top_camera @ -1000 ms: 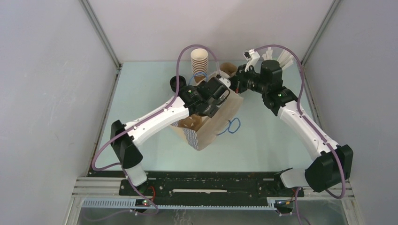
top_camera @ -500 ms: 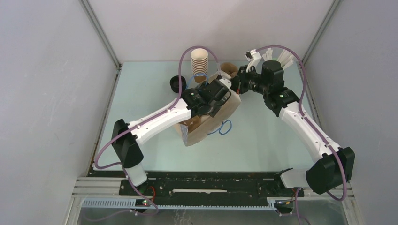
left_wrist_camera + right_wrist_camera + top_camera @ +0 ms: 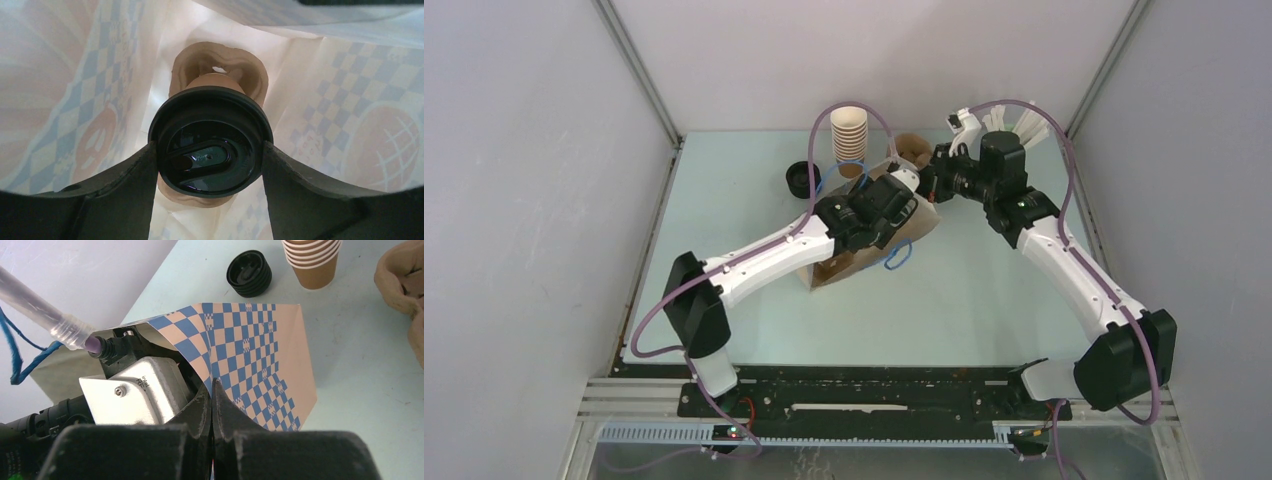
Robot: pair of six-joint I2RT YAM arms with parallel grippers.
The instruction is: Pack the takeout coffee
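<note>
Two arms: both reach toward one paper bag standing mouth up at the middle of the surface.
Left end effector: inside the bag, clamped on the takeout coffee, with one finger pressing each side of its black lid.
Takeout coffee: within the bag, its brown wall showing beyond the lid; a pulp tray sits past it at the bag's bottom. I cannot tell whether the cup touches the tray.
Right end effector: jaws pinched together on the blue-checked edge of the bag's mouth, holding the paper up.
Bag handle: a blue loop hanging from the bag's rim, on its near side.
Cup stack: upright at the far side of the surface, beyond the bag.
Spare lids: a black pile to the left of the cup stack.
Second pulp tray: to the right of the cup stack, near the right wrist.
</note>
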